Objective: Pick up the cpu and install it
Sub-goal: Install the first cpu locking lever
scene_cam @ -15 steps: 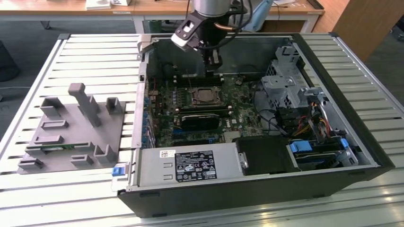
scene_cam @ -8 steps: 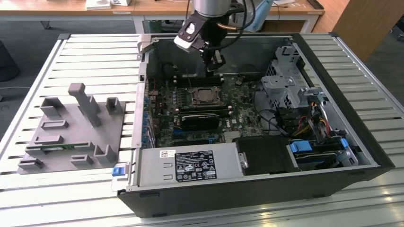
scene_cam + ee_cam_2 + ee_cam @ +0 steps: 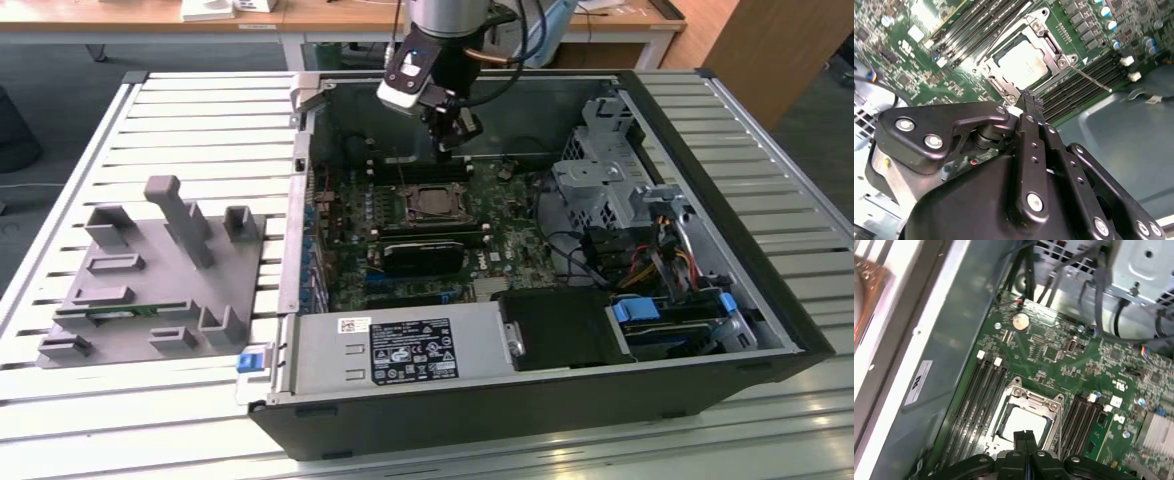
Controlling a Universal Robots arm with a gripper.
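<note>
Evidently the cpu (image 3: 1021, 65) lies seated in the socket (image 3: 1051, 47), and our jaws, pressed together and empty, hang just above it; we judge a downward slip could nudge it crooked and crush the contacts beneath.

Robotics lab, slatted metal workbench (image 3: 200, 110), opened computer case (image 3: 534, 410), wooden desks (image 3: 347, 15) behind

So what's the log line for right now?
gripper: shut, empty | where: over the board, by the socket | cpu: sitting in the socket
</note>
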